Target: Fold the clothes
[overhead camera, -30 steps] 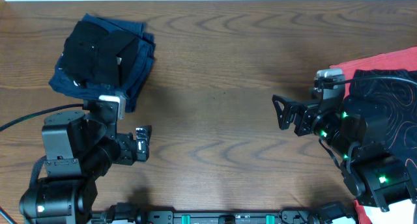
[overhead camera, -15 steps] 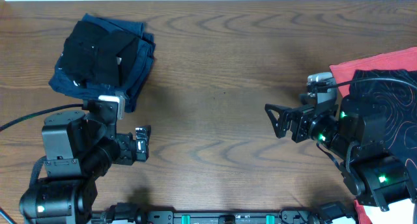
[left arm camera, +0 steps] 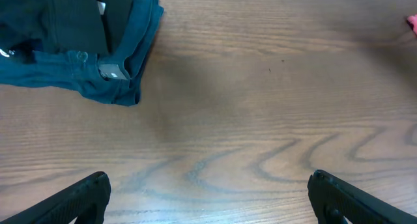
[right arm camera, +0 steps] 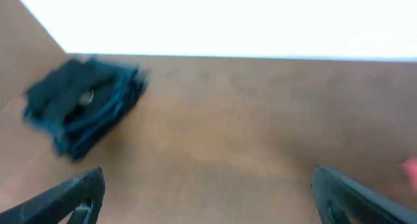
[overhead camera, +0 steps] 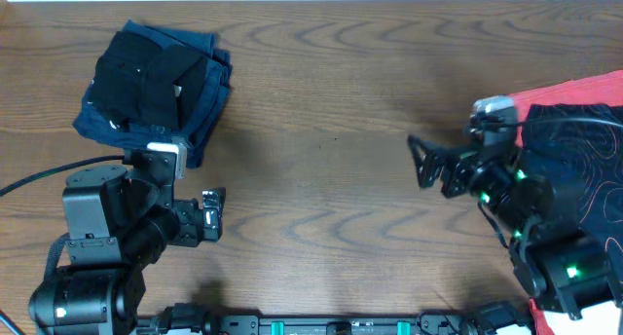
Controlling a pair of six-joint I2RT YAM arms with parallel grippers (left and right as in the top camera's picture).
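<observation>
Drawn back toward the red garment (overhead camera: pixel 569 92): right gripper (overhead camera: pixel 420 165), spread, empty. Left gripper (overhead camera: pixel 215 213) spread too. Only overhead: black patterned garment (overhead camera: pixel 584 165). Only at left wrist: grey label (left arm camera: pixel 112 71) on folded pile (left arm camera: pixel 133 58).

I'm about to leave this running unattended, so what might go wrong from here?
1. The black patterned garment lies on the red garment beside the open right gripper; a grab may lift both.
2. That pile runs past the overhead view's right border, with the edge of the table unseen there; a pull might drop cloth.
3. The folded stack sits close to the open left gripper; a careless reach could knock it apart.
</observation>
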